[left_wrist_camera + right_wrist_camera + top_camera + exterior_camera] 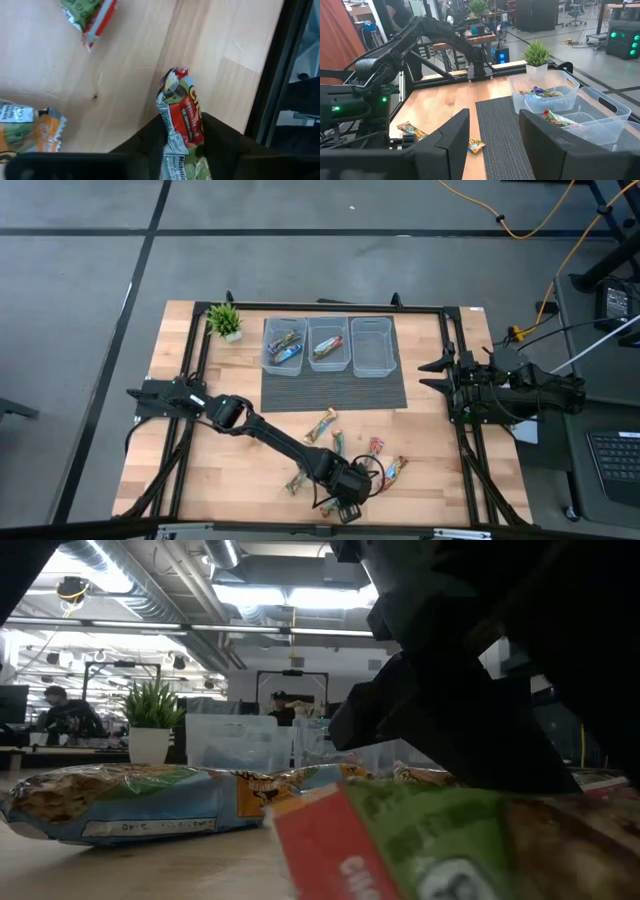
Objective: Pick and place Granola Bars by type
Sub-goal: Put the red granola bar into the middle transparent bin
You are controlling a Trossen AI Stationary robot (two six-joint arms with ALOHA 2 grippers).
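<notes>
Left wrist view alone shows the left gripper clamping a red-and-green granola bar at the table's near edge, while the right gripper idles open at far right.

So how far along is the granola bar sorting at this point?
Partly done. Two bars lie in the left bin and one in the middle bin; the right bin looks empty. The left gripper is closing around a red-wrapped bar on the table. About six bars remain on the wood. The right gripper waits, open.
</notes>
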